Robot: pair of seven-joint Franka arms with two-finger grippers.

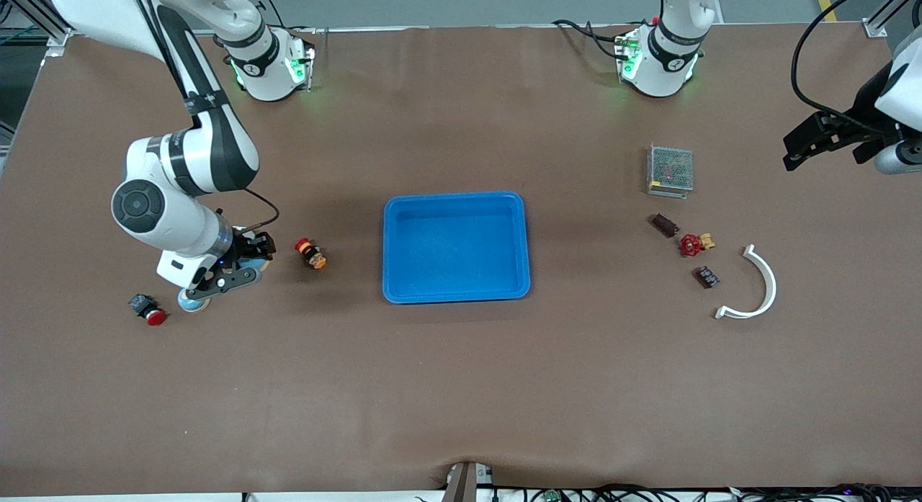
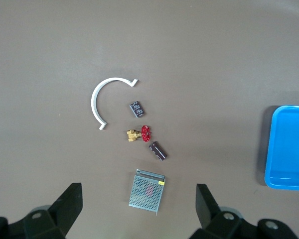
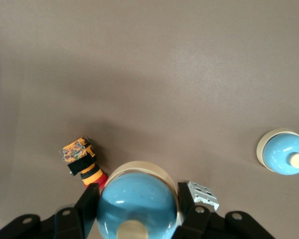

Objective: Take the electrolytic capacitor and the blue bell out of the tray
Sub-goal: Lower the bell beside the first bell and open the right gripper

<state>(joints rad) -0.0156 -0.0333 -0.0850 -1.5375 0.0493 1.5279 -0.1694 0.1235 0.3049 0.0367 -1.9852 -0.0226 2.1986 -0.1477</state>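
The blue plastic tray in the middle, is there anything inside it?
Nothing can be seen inside the blue plastic tray; its floor looks bare in the front view. The left wrist view shows only one end of it, so that view cannot show the rest.

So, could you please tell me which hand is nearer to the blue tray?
Right. The right hand, shut on a blue bell, is beside the blue tray toward its arm's end; the open left hand hangs above the table's edge, farther off.

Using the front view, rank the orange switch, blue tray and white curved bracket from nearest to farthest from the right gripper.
1. Orange switch, on the table beside the right gripper, which grips a blue bell.
2. Blue tray, mid-table.
3. White curved bracket, toward the left arm's end.
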